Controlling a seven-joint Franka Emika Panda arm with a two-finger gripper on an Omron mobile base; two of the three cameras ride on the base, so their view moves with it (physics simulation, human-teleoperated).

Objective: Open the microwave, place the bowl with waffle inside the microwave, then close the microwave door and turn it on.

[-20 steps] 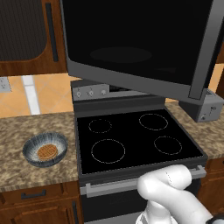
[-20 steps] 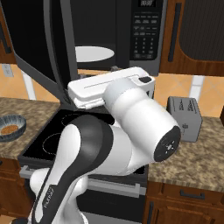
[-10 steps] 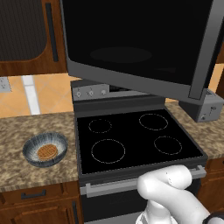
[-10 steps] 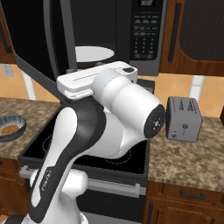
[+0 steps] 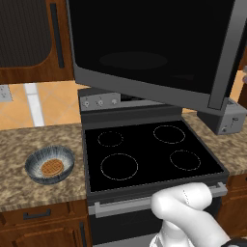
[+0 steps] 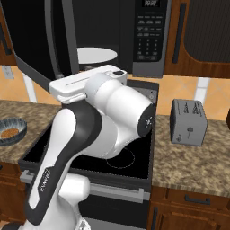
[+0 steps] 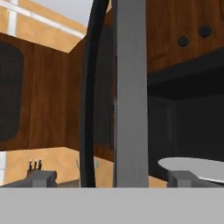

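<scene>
The microwave point(image 6: 134, 36) hangs above the stove with its white turntable point(image 6: 96, 57) exposed. Its door point(image 5: 144, 43) stands swung wide open over the cooktop. In the hand view my gripper point(image 7: 113, 179) is open, its fingertips point(image 7: 41, 177) far apart at the bottom, and the door's grey edge point(image 7: 130, 96) rises between them; I cannot tell whether they touch it. The turntable point(image 7: 197, 168) shows low to the right. The blue-grey bowl point(image 5: 49, 165) with the waffle point(image 5: 52, 167) rests on the granite counter left of the stove; the right base view also shows the bowl point(image 6: 10, 130).
A black stove top point(image 5: 149, 154) lies under the open door. A grey toaster point(image 6: 188, 121) stands on the right counter. My arm's white elbow point(image 6: 117, 117) bulks over the stove front. Brown cabinets flank the microwave.
In the right base view my arm's upper links have swung left and turned. The door, bowl and toaster have not moved, and the gripper stays open.
</scene>
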